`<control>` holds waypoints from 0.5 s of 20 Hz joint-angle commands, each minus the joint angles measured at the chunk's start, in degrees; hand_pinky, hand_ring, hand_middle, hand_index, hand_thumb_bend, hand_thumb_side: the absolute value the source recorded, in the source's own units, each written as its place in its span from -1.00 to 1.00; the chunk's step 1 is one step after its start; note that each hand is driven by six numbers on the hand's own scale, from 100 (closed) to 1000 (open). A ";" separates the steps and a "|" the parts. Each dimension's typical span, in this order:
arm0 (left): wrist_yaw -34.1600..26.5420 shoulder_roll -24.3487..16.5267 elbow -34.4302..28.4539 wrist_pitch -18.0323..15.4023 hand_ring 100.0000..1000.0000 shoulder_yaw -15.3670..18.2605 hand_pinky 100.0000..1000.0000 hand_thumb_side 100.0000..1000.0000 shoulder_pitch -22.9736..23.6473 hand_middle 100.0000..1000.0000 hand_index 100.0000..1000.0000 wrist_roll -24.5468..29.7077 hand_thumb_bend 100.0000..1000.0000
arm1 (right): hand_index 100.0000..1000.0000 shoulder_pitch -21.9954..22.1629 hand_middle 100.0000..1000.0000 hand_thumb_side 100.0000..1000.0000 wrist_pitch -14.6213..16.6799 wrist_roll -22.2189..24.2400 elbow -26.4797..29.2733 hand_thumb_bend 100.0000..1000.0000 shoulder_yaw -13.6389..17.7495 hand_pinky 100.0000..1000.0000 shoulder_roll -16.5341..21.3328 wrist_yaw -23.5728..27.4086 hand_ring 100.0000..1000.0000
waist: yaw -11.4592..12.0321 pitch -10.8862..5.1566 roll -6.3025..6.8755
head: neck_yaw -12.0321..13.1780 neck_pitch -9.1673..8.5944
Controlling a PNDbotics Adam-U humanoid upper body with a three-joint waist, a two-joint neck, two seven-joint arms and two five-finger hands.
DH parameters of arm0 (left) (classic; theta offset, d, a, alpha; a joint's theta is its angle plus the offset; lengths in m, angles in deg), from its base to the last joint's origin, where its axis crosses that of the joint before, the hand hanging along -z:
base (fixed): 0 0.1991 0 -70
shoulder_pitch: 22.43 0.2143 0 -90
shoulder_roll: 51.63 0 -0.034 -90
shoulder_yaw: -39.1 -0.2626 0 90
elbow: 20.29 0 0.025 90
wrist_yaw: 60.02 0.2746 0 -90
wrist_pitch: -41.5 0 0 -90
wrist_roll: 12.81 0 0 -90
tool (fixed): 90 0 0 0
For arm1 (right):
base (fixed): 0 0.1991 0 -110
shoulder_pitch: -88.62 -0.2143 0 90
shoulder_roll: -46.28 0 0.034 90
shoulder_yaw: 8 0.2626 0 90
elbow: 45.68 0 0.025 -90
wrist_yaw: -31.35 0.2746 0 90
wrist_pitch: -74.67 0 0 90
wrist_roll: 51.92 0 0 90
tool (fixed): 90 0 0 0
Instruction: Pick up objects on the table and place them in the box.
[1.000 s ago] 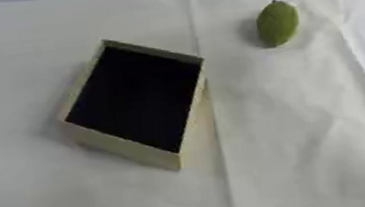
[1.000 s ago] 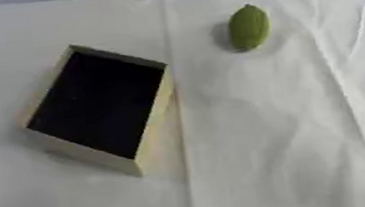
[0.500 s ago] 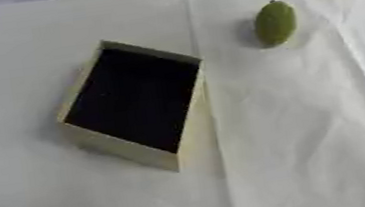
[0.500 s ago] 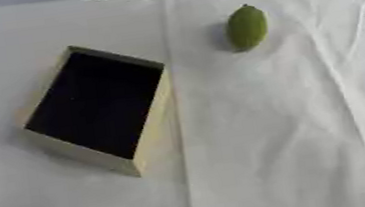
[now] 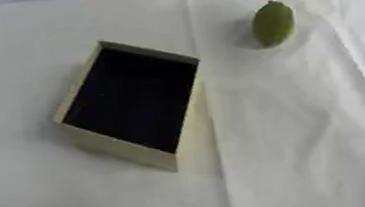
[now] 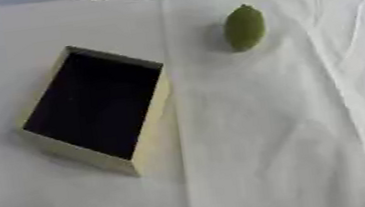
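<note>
One Green Thing Waits for the Box

One small green oval thing lies near the far edge of the table, a little right of the middle. My box sits nearer the left side, turned at a slant, top open and dark inside, so I can drop things in. A white cloth covers the table. I see only the edge of one hand, at the top right corner, so I cannot tell if they hold anything.

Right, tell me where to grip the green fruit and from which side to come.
Take the green fruit across its narrower middle, coming down from above. It is oval, lying with its long axis running away from the robot and a small point at the far end, so fingers closing from left and right meet its short width. It sits alone on the white cloth, right of and beyond the box, so nothing blocks either side.
</note>
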 commanded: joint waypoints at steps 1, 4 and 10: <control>-0.30 -1.56 -1.14 -0.01 0.36 0.06 0.18 -0.24 -0.48 0.17 0.40 0.23 -0.20 | 0.87 -2.83 0.89 -0.82 2.86 2.83 -4.29 -0.60 -0.81 0.88 0.09 -1.98 1.00 | -0.05 -1.53 0.06 | -0.12 -0.04; -0.32 -1.62 -1.14 -0.03 0.36 0.01 0.18 -0.24 -0.51 0.17 0.40 0.26 -0.20 | 0.86 -5.04 0.90 -1.00 5.68 5.65 -8.33 -0.48 -1.31 0.87 -1.12 -2.71 1.00 | -0.12 -1.72 0.04 | -0.08 -0.01; -0.36 -1.57 -1.14 0.03 0.36 -0.02 0.18 -0.24 -0.51 0.18 0.40 0.27 -0.20 | 0.87 -7.08 0.90 -1.00 11.49 11.46 -11.93 -0.44 0.29 0.85 -2.60 -3.95 1.00 | -0.18 -1.85 0.13 | -0.01 -0.01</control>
